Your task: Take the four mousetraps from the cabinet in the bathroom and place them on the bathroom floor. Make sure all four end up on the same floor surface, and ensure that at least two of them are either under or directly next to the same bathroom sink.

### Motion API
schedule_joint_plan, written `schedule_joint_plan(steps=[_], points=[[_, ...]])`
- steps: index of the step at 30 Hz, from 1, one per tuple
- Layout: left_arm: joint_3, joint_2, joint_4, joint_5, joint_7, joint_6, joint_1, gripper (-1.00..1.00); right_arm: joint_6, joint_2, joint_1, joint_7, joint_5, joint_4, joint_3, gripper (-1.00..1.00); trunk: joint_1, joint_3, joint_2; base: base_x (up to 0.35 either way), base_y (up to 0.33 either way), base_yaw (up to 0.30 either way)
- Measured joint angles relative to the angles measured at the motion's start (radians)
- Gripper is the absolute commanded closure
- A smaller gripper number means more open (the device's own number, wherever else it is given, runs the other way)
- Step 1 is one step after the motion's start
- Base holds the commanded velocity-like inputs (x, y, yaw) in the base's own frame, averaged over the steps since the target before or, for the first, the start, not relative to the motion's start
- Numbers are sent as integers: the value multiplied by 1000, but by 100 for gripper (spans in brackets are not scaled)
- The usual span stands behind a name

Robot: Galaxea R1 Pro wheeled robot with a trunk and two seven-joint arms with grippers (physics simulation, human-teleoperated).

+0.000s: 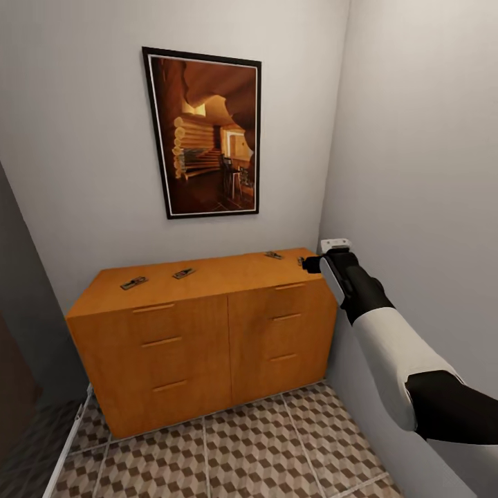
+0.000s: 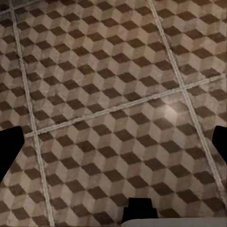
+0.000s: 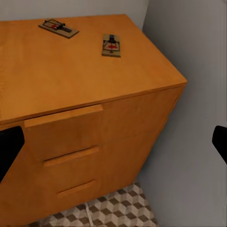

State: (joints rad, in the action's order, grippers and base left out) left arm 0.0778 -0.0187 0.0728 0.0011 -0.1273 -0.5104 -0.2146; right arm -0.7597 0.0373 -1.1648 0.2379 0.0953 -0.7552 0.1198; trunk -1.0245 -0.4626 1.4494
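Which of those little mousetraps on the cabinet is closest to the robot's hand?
The mousetrap at the cabinet's right end, beside the side wall, just in front of the right gripper. A second lies a little further left; the other two sit near the far left.

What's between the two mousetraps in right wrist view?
Bare cabinet top between the left mousetrap and the right mousetrap, in the right wrist view.
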Motion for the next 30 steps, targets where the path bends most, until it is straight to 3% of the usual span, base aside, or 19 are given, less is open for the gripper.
schedule_joint_plan(steps=[6, 19, 30], points=[[0, 0, 0, 1, 0, 0, 0, -100, -1, -2, 0, -67, 1, -5, -1, -100, 0, 0, 0, 285, 57, 0], [0, 0, 0, 0, 0, 0, 0, -100, 3, -8, 0, -78, -1, 4, -10, -100, 0, 0, 0, 298, 30, 0], [0, 0, 0, 0, 0, -1, 0, -100, 11, -73, 0, -83, 1, 14, -46, -100, 0, 0, 0, 71, 15, 0]])
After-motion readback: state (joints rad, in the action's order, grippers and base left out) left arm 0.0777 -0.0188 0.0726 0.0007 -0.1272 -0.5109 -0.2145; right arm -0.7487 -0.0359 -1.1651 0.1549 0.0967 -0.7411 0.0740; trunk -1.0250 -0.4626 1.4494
